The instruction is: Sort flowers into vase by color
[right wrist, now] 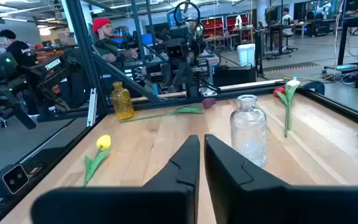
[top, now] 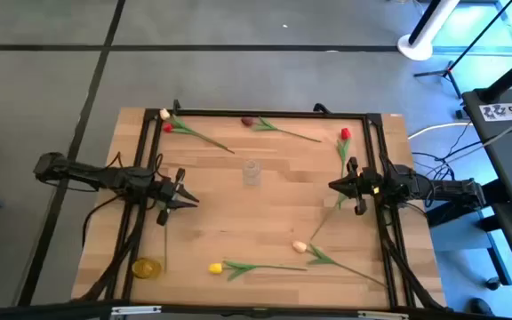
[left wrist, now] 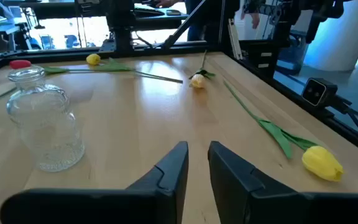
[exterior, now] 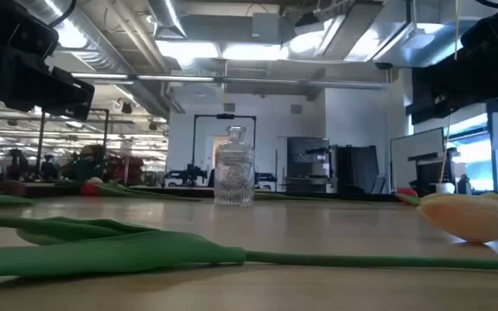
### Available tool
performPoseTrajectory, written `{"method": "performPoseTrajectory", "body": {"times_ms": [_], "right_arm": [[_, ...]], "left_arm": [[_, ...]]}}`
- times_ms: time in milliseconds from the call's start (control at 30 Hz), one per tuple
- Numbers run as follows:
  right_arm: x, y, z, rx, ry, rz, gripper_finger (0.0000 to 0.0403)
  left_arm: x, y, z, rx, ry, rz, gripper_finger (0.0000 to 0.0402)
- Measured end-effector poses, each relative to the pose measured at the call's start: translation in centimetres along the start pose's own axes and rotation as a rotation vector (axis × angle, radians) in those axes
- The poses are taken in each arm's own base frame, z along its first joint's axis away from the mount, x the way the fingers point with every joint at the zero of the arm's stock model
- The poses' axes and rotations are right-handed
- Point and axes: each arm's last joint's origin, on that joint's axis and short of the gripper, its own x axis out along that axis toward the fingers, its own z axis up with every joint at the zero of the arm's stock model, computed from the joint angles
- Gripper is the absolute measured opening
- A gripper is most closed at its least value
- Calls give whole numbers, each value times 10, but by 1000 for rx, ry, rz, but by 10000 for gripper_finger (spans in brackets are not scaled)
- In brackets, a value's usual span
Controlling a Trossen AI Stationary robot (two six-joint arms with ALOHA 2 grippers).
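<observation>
While both grippers hover nearly closed and empty, thin-stemmed flowers (top: 258, 266) in red, maroon, yellow, cream lie scattered

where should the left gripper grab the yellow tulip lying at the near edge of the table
On the thin green stem, just behind the head of the yellow artificial tulip, coming straight down from above. It lies flat with its stem running toward the table's right side, so the fingers should straddle the stem crosswise. The soft head would probably crush or slip. The left gripper hangs nearby.
</observation>
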Motion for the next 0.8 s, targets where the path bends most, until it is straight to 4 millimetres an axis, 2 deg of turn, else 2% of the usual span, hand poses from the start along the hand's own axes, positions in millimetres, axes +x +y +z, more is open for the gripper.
{"method": "performPoseTrajectory", "body": {"times_ms": [800], "right_arm": [[0,0,-1,1,8,-2,26]], "left_arm": [[0,0,0,0,0,0,62]]}}
